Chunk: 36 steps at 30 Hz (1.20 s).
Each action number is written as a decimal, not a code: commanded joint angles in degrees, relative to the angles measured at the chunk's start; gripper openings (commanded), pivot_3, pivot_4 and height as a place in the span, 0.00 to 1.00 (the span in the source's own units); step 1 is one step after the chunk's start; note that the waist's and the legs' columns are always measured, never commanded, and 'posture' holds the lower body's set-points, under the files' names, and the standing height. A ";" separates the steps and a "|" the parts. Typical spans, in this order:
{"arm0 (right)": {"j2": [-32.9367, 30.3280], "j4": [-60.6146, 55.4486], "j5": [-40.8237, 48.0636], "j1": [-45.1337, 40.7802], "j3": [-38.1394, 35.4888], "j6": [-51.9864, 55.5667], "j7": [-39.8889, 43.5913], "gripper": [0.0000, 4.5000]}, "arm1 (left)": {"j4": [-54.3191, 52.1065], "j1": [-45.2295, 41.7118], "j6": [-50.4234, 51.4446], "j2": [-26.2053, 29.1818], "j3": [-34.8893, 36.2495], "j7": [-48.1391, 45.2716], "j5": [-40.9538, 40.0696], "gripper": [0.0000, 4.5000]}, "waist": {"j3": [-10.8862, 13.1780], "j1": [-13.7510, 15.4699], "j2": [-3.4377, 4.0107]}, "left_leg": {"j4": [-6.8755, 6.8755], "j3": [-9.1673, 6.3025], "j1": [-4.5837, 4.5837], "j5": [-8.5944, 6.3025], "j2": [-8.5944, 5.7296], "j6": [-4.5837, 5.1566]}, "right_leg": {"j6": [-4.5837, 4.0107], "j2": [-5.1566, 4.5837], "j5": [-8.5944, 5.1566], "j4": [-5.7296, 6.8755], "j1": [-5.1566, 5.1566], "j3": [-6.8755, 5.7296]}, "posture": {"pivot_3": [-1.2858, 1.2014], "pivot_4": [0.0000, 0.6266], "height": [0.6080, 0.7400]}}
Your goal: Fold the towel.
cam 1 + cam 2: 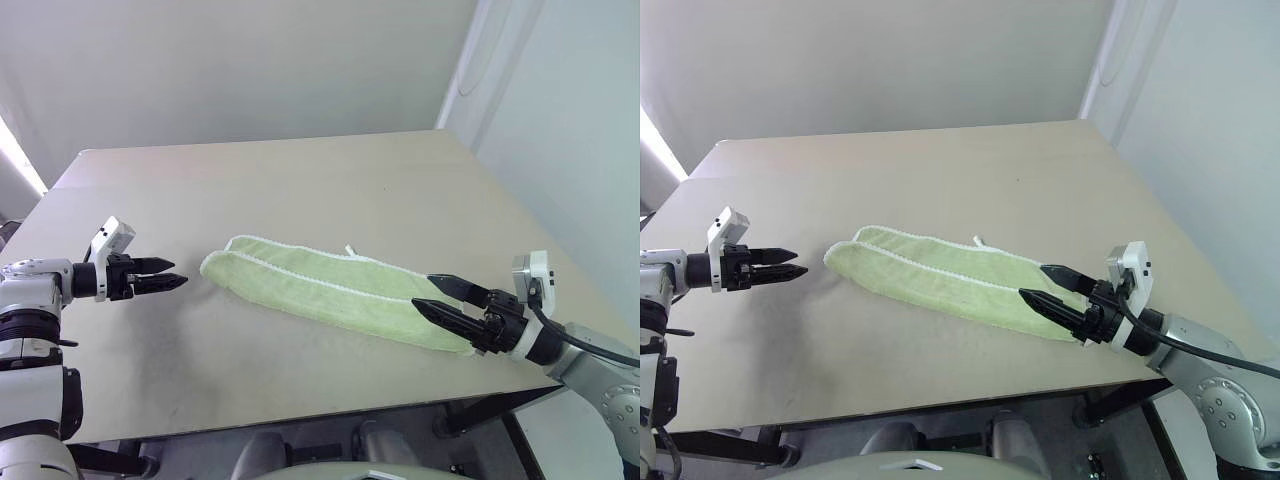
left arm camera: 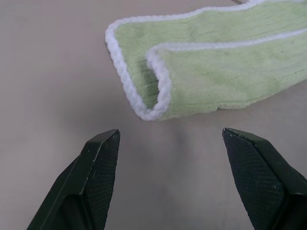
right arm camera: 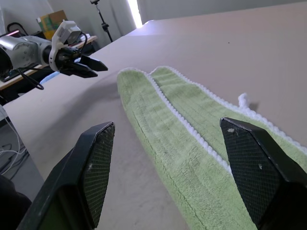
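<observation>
One surface [image 1: 300, 180] carries everything. On it our towel [image 1: 330, 285], already a long narrow band, lies toward the near edge, its long axis running from the left side slantwise to the near right corner. We judge it soft, light and limp; best taken at the stitched ends. Left gripper [image 1: 170, 275] and right gripper [image 1: 435, 297] both gape empty, one off each end.

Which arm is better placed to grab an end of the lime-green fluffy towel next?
Probably right: the open right gripper hangs over the lime-green fluffy towel; the open left gripper stops short.
</observation>
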 commanded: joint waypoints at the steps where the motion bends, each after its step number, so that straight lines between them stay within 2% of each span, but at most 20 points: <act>1: -1.25 -0.18 0.66 -1.42 -0.90 -0.26 -0.15 0.81 | -4.02 -0.98 0.94 -0.10 0.89 -0.26 -1.86 0.80 | 0.00 -0.01 -0.01 | 0.00 0.00 0.00 0.00 0.00 0.00 | 0.00 0.00 0.00 0.00 0.00 0.00 | 0.52 0.00 1.00; 10: -0.14 -0.75 -0.13 0.25 -1.86 1.49 -8.82 0.81 | -1.36 -6.33 0.02 -2.52 -0.46 0.47 -1.22 0.80 | 0.01 -0.04 -0.01 | -0.02 0.00 -0.01 0.00 -0.01 0.00 | 0.00 0.04 0.00 -0.01 -0.02 -0.01 | 0.52 0.00 1.00; 13: -1.49 1.16 -2.97 1.27 -1.08 3.16 -11.22 0.81 | 1.47 -8.82 -1.26 -4.54 -1.56 1.14 -0.09 0.80 | 0.01 0.09 -0.02 | 0.00 0.01 -0.02 0.00 -0.07 0.00 | 0.00 0.01 0.00 -0.01 -0.02 -0.01 | 0.52 0.00 1.00; 22: -0.61 2.18 -1.74 1.04 -3.28 7.53 -17.66 0.81 | 10.17 -13.72 -6.07 -9.68 -5.31 4.15 4.35 0.80 | 0.04 -0.07 -0.06 | -0.01 0.00 -0.03 0.00 -0.07 0.00 | 0.00 0.04 0.00 -0.02 -0.03 0.00 | 0.52 0.00 1.00; 36: 0.17 0.78 -1.14 4.19 -5.88 8.43 -21.44 0.81 | 17.66 -18.00 -7.04 -11.67 -5.52 11.19 7.64 0.80 | 0.07 -0.01 -0.11 | -0.01 0.00 -0.11 0.00 -0.07 0.00 | 0.01 0.03 0.00 -0.03 -0.08 0.00 | 0.52 0.00 1.00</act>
